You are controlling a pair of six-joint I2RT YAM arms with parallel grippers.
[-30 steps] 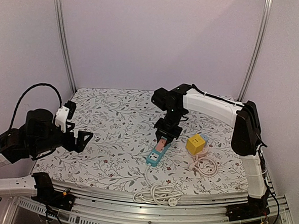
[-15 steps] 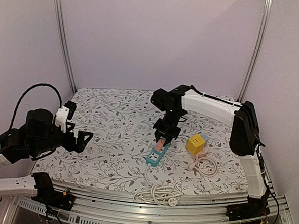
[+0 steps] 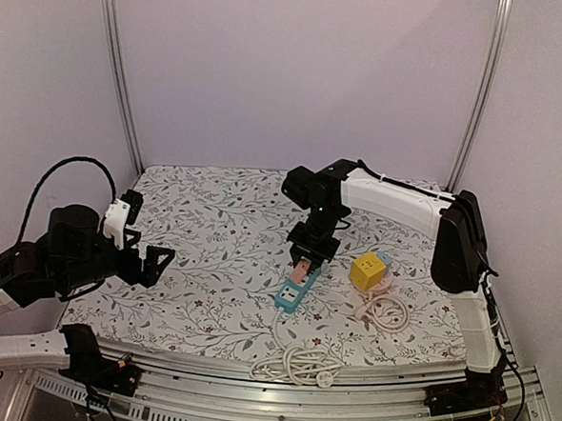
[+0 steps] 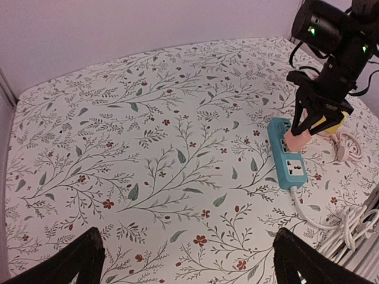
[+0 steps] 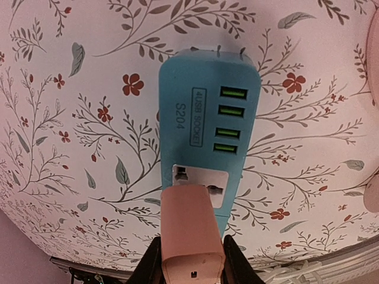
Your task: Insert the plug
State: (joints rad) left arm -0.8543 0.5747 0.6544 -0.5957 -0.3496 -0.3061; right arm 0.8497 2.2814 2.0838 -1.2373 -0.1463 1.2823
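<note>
Our right jaws are closed on the pink plug (image 5: 190,234), pinching its two flat sides, and hold it over the socket of the blue power strip (image 5: 208,121) lying on the desk (image 3: 204,225). We cannot tell whether the pins touch yet. We judge the plug light, stiff and smooth, so it may slip upward under a push. The strip looks light enough to slide. Our left jaws gape wide, empty, well apart.

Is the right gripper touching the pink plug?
Touching. In the right wrist view, the right gripper clamps the pink plug, fingers flush against both its sides.
</note>
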